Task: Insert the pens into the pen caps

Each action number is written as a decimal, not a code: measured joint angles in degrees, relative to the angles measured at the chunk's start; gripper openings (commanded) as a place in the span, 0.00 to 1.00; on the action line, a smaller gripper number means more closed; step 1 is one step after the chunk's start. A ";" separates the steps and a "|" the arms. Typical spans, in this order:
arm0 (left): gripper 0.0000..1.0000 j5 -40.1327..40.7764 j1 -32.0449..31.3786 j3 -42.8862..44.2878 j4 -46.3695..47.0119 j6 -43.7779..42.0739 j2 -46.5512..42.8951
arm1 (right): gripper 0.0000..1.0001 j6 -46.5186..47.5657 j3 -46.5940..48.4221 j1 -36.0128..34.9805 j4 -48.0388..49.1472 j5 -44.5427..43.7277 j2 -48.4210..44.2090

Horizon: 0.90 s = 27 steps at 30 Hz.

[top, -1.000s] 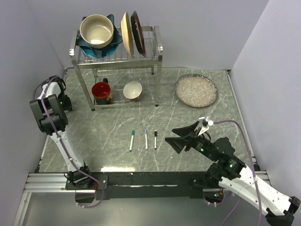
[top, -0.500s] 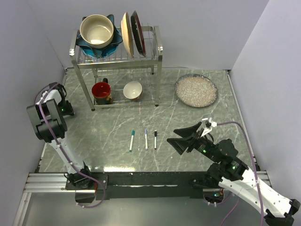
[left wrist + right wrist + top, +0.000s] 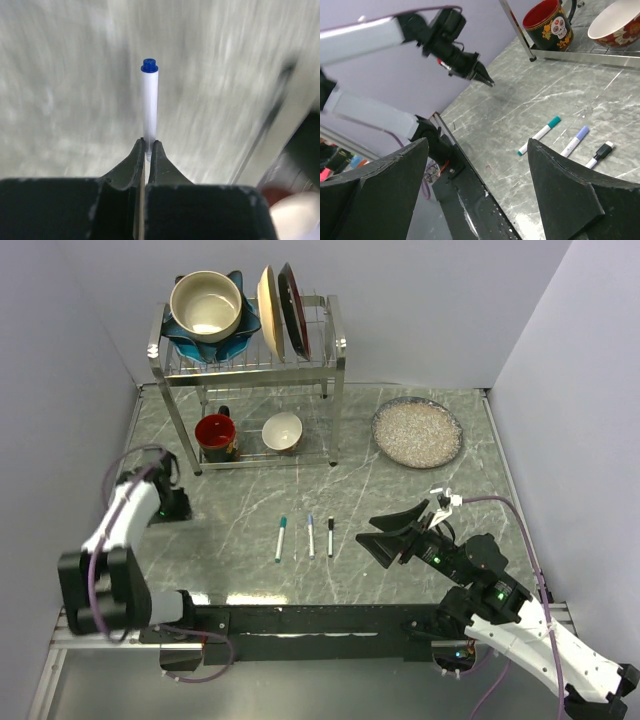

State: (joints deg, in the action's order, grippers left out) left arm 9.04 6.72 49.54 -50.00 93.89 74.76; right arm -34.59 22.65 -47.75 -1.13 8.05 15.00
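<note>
Three pens lie side by side mid-table: teal [image 3: 281,538], blue [image 3: 311,535] and black [image 3: 330,537], each with a coloured cap on its far end. They also show in the right wrist view: teal [image 3: 539,135], blue [image 3: 574,140], black [image 3: 600,152]. No loose pen caps show. My left gripper [image 3: 185,508] is low over the table's left side. In its wrist view the jaws [image 3: 148,145] are shut on the narrow tip of a white pen with a blue end [image 3: 150,105]. That pen does not show at the left gripper [image 3: 489,81] elsewhere. My right gripper [image 3: 385,537] is wide open and empty [image 3: 477,145], right of the pens.
A metal dish rack [image 3: 340,350] stands at the back with bowls and plates on top. A red mug [image 3: 215,435] and a white bowl [image 3: 283,430] sit under it. A plate of grains [image 3: 417,432] is at the back right. Walls close both sides.
My left arm has swung from a folded pose by the left wall; its gripper is now higher and farther right over the table. The right arm has barely moved.
</note>
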 measured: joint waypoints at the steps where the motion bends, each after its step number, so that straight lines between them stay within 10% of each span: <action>1: 0.01 -0.31 -2.99 -1.44 -0.04 0.79 -2.64 | 0.87 -0.33 0.00 0.00 -0.22 -0.22 -0.24; 10: 0.01 -2.40 -20.20 -8.07 2.64 9.64 -9.88 | 0.87 -2.25 0.00 0.00 -0.81 -1.49 -1.03; 21: 0.01 -4.87 -26.27 -8.07 11.39 11.74 5.22 | 0.87 -2.67 0.00 0.00 -0.87 -1.79 -1.03; 27: 0.18 -5.11 -27.82 -8.04 13.05 11.76 7.15 | 0.87 -2.67 0.00 0.00 -1.46 -2.08 -1.66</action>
State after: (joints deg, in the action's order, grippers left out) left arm 3.92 -21.10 41.50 -36.95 105.65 81.91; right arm -37.26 22.65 -47.75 -2.59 5.98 13.34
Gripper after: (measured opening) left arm 0.086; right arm 0.873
